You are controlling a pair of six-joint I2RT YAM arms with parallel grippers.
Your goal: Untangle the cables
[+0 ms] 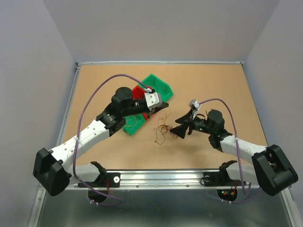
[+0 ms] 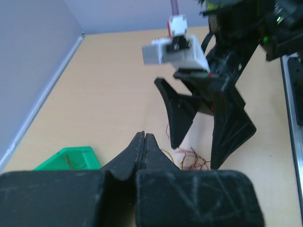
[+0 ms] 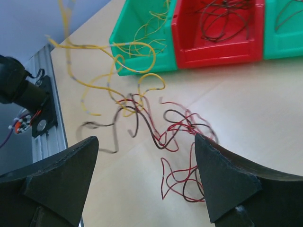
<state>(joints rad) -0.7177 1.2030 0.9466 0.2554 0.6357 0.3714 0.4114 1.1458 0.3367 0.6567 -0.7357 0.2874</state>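
Sorting partly done: yellow strands in green plastic bin [image 3: 142, 64], dark strands in red plastic bin [image 3: 213, 54]. Remaining: loose clump of thin red, dark, yellow curly cables [image 3: 156, 127], tangled, yellow hanging from left gripper, rest on table just ahead of right gripper [image 3: 146, 139], jaws wide apart. Left gripper [image 2: 144, 138] jaws pressed together.

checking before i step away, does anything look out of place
Only the cables: a tangled clump of red and dark strands lies on the table in front of the bins, still tangled with the yellow strand held up by the left gripper. Nothing looks damaged.
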